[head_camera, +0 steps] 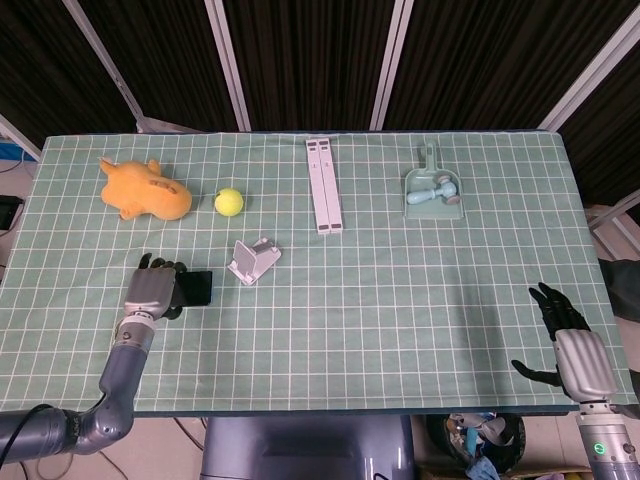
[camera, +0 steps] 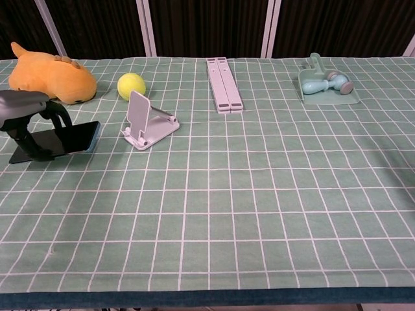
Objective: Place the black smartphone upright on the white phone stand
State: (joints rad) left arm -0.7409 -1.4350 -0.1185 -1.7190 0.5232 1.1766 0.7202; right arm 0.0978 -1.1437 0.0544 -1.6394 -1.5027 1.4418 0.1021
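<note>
The black smartphone (head_camera: 196, 287) (camera: 66, 139) is held in my left hand (head_camera: 152, 290) (camera: 26, 116), lifted a little off the cloth and tilted, at the table's left side. The white phone stand (head_camera: 252, 261) (camera: 146, 120) stands just right of the phone, apart from it, with nothing on it. My right hand (head_camera: 570, 345) hovers open at the table's near right corner, fingers spread; the chest view does not show it.
An orange plush toy (head_camera: 145, 189) (camera: 48, 74) and a yellow-green ball (head_camera: 229, 202) (camera: 131, 85) lie behind the phone and stand. A long white folded bracket (head_camera: 324, 184) sits at the back centre. A teal dustpan with a small toy hammer lies back right.
</note>
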